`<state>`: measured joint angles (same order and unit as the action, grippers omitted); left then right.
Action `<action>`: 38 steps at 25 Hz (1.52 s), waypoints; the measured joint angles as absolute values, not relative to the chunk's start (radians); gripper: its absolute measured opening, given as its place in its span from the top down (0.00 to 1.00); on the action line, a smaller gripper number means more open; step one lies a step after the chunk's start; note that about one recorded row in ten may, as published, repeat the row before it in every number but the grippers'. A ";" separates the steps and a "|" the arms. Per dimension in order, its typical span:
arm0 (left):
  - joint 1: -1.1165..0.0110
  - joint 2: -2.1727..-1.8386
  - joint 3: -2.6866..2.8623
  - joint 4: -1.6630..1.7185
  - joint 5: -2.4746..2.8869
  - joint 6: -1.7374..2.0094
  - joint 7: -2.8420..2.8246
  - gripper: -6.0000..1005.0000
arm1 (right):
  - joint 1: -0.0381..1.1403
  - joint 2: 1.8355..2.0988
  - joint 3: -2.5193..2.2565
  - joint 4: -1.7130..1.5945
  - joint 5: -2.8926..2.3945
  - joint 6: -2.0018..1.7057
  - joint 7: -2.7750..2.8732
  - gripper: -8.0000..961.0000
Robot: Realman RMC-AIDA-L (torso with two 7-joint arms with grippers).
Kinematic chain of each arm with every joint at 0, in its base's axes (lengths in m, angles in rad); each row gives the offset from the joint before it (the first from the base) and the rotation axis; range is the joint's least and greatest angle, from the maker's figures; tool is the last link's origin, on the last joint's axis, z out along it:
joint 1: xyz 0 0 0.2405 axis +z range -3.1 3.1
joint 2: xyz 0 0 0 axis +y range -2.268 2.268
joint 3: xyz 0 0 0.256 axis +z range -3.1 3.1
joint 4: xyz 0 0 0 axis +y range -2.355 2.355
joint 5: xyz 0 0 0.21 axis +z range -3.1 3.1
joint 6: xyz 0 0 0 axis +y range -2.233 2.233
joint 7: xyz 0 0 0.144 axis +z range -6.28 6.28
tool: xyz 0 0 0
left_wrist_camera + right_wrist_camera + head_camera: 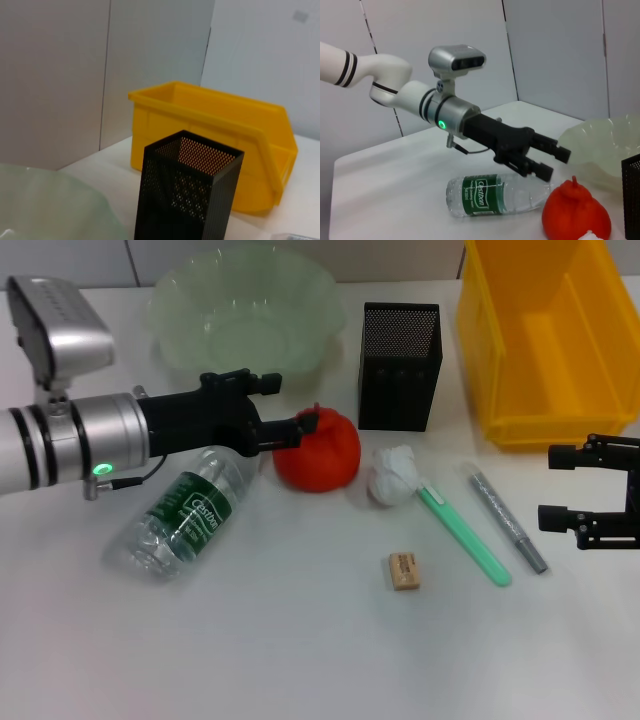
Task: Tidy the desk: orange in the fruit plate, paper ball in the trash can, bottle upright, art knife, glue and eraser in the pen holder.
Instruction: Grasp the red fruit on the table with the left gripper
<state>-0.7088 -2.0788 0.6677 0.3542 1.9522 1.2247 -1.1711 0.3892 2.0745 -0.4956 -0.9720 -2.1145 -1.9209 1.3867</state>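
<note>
Left gripper is hovering open just above and beside the orange, jaws spread, holding nothing — likely lining up a grasp. Orange is sitting mid-desk, just in front of the plate at the far edge, so a short carry. Bottle is lying on its side under the left arm. Paper ball, knife, glue, eraser are waiting near the holder. Right gripper is idling open at the right edge — by the bin.

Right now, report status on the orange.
Left gripper open, at the orange, not gripping. Right gripper open, parked by the bin. Orange on the table, plate behind it; bottle lying beside.
</note>
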 joint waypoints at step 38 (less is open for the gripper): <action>-0.816 -2.080 0.704 0.155 1.917 1.020 -1.052 0.58 | 0.419 2.077 -0.501 -0.963 -2.109 -1.922 1.387 0.20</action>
